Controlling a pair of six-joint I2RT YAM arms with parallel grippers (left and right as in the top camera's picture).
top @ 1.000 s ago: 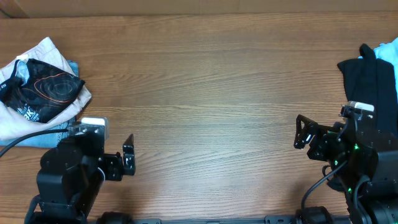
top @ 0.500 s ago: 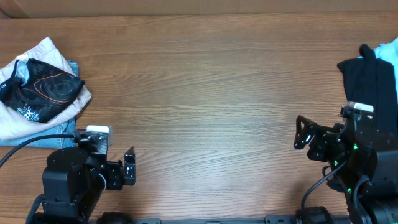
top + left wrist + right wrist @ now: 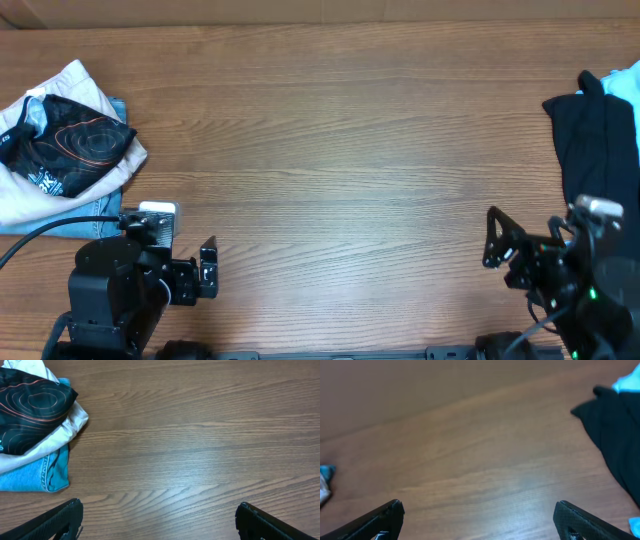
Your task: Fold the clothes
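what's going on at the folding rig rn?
Nothing is being handled at this moment. The left gripper and right gripper both hang open and empty near the front edge of the table. The patterned black jersey lies bunched on beige trousers and blue jeans at the far left; plain black garments sit at the far right.

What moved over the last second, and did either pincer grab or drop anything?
Both arms drew back toward their bases: first the left pincer, then the right pincer. Both are open and empty, and nothing was gripped or released. The patterned jersey at left and the black garment at right lie unmoved.
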